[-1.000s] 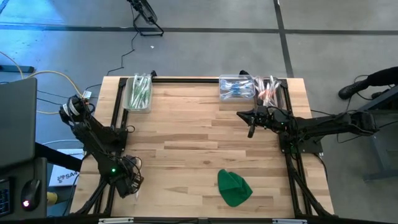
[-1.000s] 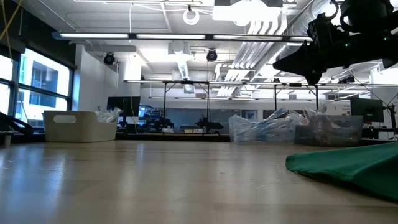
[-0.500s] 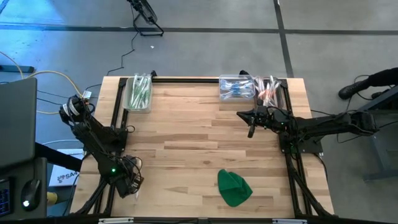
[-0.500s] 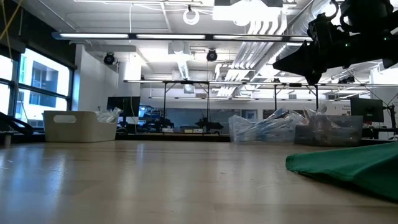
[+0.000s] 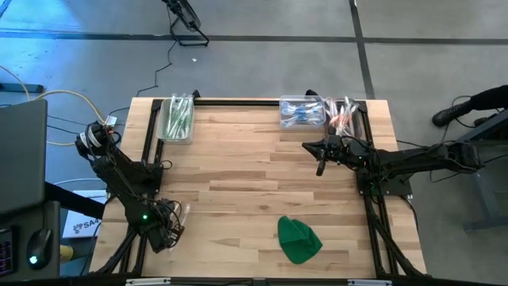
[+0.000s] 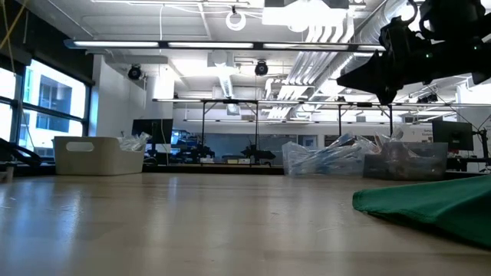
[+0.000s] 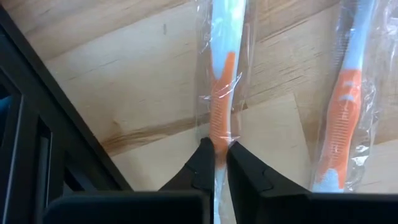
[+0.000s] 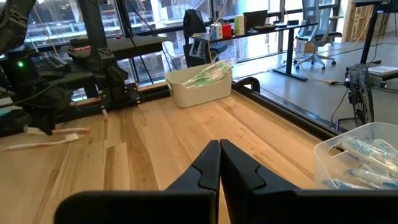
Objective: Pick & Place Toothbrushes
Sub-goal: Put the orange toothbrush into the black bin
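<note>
Toothbrushes in clear wrappers lay on the wooden table (image 5: 238, 183) near its left front corner. Largest after the table was a green cloth (image 5: 298, 238) by the front edge. Three bins stood along the back: one bin (image 5: 176, 119) on the left, two bins (image 5: 302, 112) on the right. The left gripper (image 7: 216, 163) pinched an orange toothbrush (image 7: 222, 106); another toothbrush (image 7: 345, 106) lay just beside it. The right gripper (image 5: 321, 168) hung over the table's right side, pressed together and holding nothing.

My left gripper (image 7: 216, 163) has just closed its dark fingers onto a clear-wrapped toothbrush with an orange grip (image 7: 221, 118), lying near the wooden table's near left edge.
</note>
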Tool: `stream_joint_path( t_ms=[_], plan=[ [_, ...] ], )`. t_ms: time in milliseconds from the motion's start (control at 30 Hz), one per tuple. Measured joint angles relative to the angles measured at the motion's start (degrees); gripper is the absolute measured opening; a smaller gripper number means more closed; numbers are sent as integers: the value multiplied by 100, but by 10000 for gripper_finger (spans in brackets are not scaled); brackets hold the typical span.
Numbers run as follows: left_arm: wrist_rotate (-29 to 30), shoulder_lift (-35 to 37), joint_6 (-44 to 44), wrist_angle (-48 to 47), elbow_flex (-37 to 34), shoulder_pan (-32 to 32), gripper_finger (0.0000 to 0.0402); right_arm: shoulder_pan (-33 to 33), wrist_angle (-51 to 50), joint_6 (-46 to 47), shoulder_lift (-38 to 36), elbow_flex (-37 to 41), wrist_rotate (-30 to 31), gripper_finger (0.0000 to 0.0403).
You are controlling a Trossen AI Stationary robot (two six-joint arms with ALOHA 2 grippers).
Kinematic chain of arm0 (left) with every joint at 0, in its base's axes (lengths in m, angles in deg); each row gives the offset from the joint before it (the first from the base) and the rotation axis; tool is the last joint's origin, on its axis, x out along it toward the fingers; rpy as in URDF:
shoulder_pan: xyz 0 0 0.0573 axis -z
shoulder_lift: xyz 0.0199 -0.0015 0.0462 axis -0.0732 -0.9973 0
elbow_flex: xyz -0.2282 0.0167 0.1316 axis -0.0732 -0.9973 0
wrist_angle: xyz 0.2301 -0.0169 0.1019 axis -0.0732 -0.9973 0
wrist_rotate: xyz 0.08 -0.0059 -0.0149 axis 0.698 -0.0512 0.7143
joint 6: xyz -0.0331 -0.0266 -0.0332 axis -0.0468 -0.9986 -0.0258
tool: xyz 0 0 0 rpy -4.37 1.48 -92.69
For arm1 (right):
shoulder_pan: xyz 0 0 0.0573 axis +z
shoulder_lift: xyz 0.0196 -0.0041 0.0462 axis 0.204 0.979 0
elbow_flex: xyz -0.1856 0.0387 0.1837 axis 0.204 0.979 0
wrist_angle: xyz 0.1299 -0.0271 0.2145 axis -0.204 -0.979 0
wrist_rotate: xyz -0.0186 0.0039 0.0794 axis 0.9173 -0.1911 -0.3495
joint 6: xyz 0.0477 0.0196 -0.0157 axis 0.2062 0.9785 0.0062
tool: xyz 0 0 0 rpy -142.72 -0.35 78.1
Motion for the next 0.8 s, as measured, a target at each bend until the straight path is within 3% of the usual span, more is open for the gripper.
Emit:
stream_joint_path(
  t_ms=[200,400,800],
  plan=[
    [52,-15,-2,-192,148,0,13,0,-74,0,0,0,-9,2],
    [374,-7,95,-1184,586,4,7,-2,-76,0,0,0,-11,3],
    [1888,31,328,-2194,1599,0,2,-2,-78,0,0,0,-11,3]
  ],
)
